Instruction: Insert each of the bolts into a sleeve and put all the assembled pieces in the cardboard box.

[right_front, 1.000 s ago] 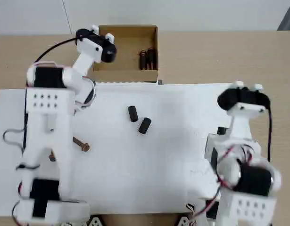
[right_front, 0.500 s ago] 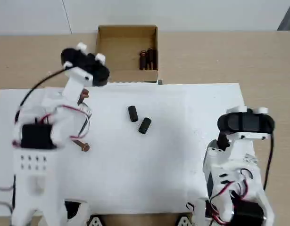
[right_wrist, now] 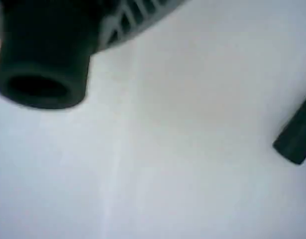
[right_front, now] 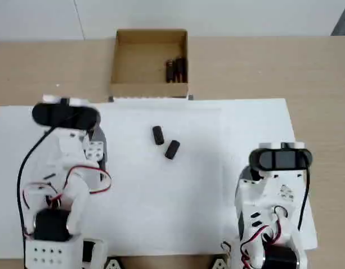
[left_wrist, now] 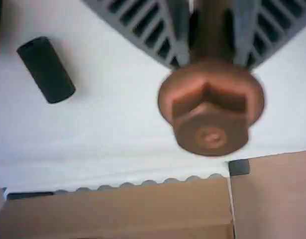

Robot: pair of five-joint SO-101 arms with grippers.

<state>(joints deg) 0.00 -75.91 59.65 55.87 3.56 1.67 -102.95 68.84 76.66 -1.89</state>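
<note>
My left gripper [left_wrist: 211, 30] is shut on a copper bolt [left_wrist: 211, 107], whose hexagonal head points away from the grey fingers. The left arm [right_front: 65, 115] hangs over the left side of the white mat [right_front: 217, 185]. My right gripper [right_wrist: 53, 22] is shut on a black sleeve [right_wrist: 43, 55], open end outward. The right arm [right_front: 280, 158] is over the mat's right side. Two loose black sleeves [right_front: 157, 135] [right_front: 172, 149] lie mid-mat; one sleeve [left_wrist: 46, 69] shows beside the bolt and another sleeve [right_wrist: 296, 134] lies off to the side. The cardboard box [right_front: 139, 61] holds assembled dark pieces [right_front: 175, 70].
The box stands on the wooden table [right_front: 256, 67] just beyond the mat's far edge. Its cardboard wall [left_wrist: 118, 214] shows past the mat in the left wrist view. Open mat lies between the two arms.
The left arm has swung back from beside the box to the mat's left side, covering the spot where loose bolts lay. The right arm has drawn back toward the front edge.
</note>
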